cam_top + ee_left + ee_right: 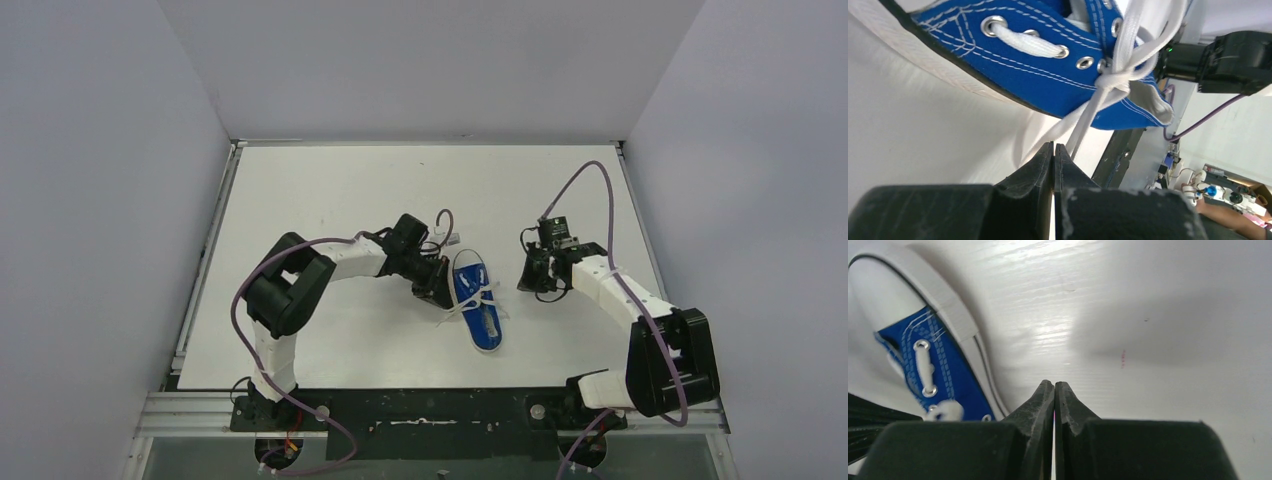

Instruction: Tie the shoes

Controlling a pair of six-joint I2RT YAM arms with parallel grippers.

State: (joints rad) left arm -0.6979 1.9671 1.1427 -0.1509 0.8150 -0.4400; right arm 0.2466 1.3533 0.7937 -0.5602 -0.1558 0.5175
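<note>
1. Blue canvas marks the sneaker (478,305), which sits sole down on the tabletop (330,190), a little right of the middle and closer to the near edge than the far one.
2. Its long axis runs roughly from far edge to near edge. The white toe cap points to the far edge, and the heel opening points to the near edge, slanted slightly rightward.
3. The white laces (1087,114) gather into a knot (1108,81) at the top eyelets, and loose strands trail off both flanks onto the tabletop. I cannot tell whether a full bow is formed.
4. The left hand (1054,147) lies low, just beside the sneaker's left flank and about level with the knot, with its fingers pressed together. A strand runs down from the knot right past its tip, but nothing shows pinched between the fingers.
5. The right hand (1054,385) stands off the sneaker's right flank toward the toe end, near but apart, and is closed on nothing.
6. The left hand is the nearer one. The strand falls almost straight toward its tip, across the shoe's short axis, so taking it would probably need the fingers to part and only a short reach.
7. The left arm is bent with its elbow toward the left edge and its forearm reaching rightward. The right arm rises near the near right corner, with its forearm angled toward the far left.
</note>
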